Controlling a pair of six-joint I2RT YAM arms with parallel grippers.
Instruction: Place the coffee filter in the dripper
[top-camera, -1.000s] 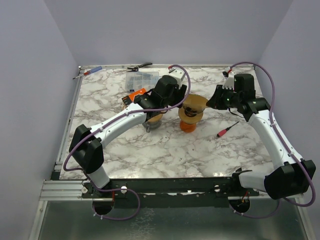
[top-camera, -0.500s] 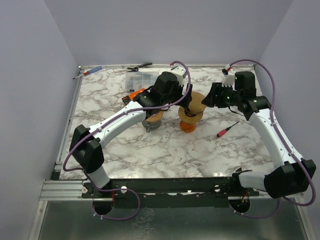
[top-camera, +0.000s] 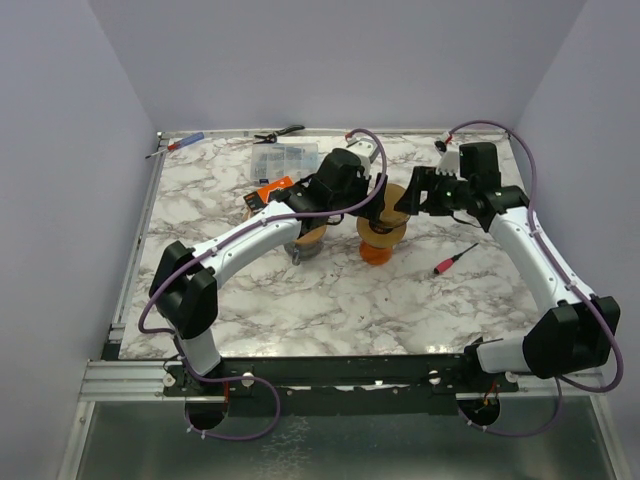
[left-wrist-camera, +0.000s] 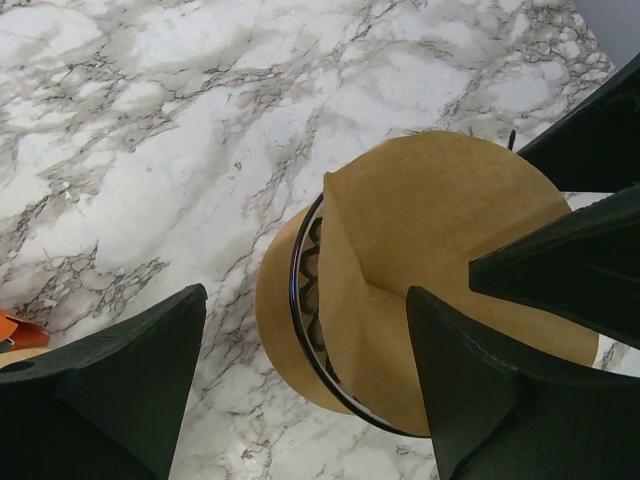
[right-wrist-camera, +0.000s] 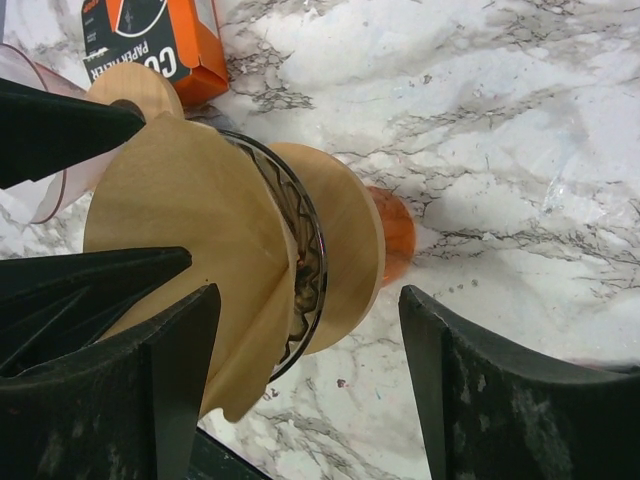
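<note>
When the table (top-camera: 330, 290) is read from the left, a blue-handled screwdriver (top-camera: 178, 145) is seen at its far left corner, and black pliers (top-camera: 278, 131) are laid along the far edge a little more to the right. A clear plastic box (top-camera: 283, 158) is placed near the pliers, and an orange carton (top-camera: 272, 190) is found just on its near side, partly hidden by the left arm.

Near the middle of the table the left gripper (top-camera: 373, 205) is held over the dripper (top-camera: 379, 240). In the left wrist view its jaws are spread wide, one on each side of the dripper (left-wrist-camera: 275, 300), and nothing is gripped between them.

The dripper is stood upright, with a wooden collar and a wire ring on an orange base. The coffee filter (top-camera: 393, 200) is seated in this ring as a brown paper cone (left-wrist-camera: 450, 260), and its edge is raised above the ring.

From the right the right gripper (top-camera: 413, 197) is brought close to the same filter (right-wrist-camera: 180, 210). Its jaws are also opened wide and nothing is held.

A red-handled screwdriver (top-camera: 455, 259) is laid further right, well apart from the dripper.
</note>
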